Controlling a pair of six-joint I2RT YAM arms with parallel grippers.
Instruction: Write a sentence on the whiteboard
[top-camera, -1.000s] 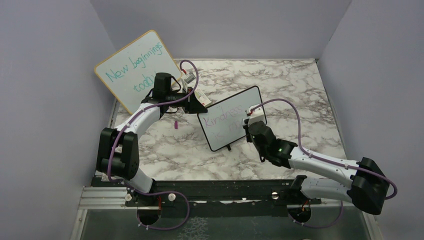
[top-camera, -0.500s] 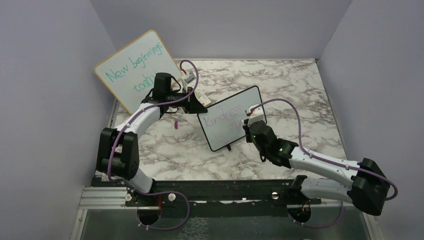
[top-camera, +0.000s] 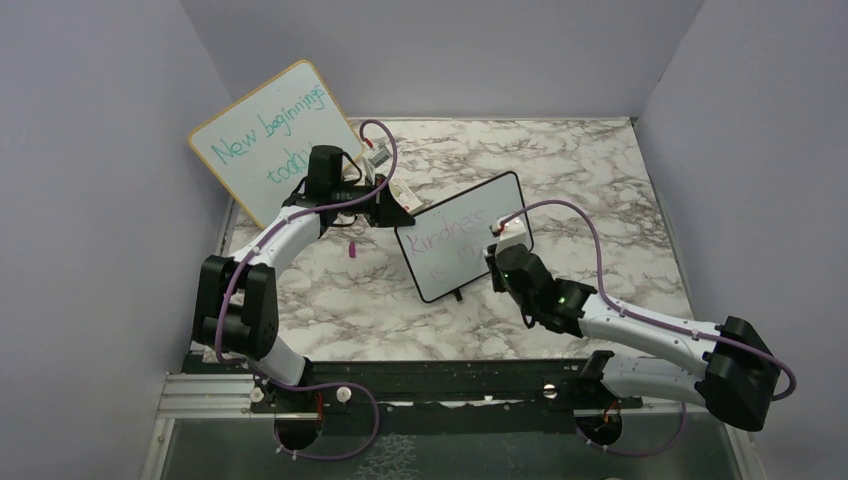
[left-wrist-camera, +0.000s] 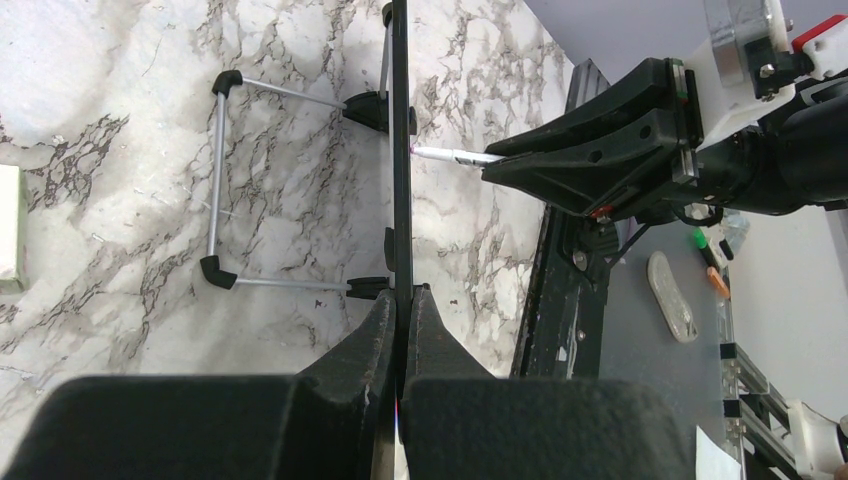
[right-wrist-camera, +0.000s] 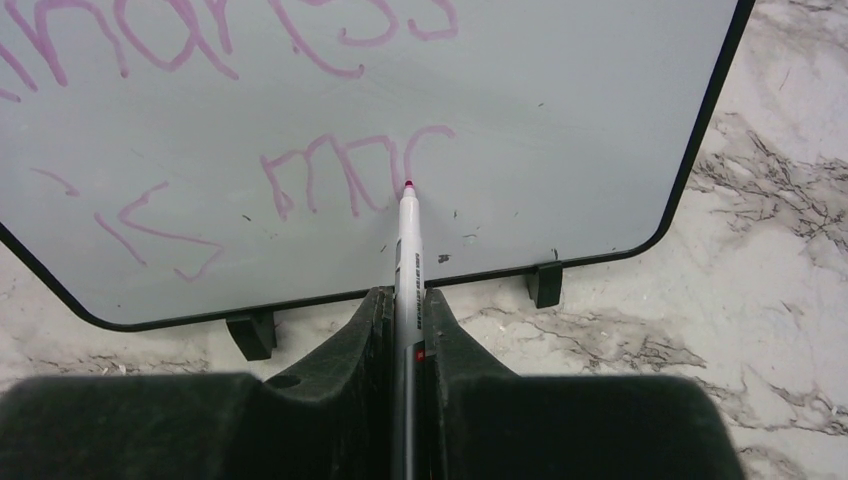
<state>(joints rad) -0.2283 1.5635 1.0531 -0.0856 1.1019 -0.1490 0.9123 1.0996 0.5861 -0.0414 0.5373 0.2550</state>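
Note:
The small black-framed whiteboard stands upright on the marble table, also in the right wrist view and edge-on in the left wrist view. Purple-pink writing reads "Kindness" with a second line beginning "is m". My left gripper is shut on the board's edge. My right gripper is shut on a white marker whose tip touches the board at the end of the second line. In the top view the right gripper is at the board's right part.
A larger wood-framed board with teal writing leans at the back left wall. A small pink cap lies on the table left of the small board. Its wire stand shows behind it. Grey walls enclose the table.
My right gripper has shifted slightly down in the second line with the marker. The left arm and the board have not moved.

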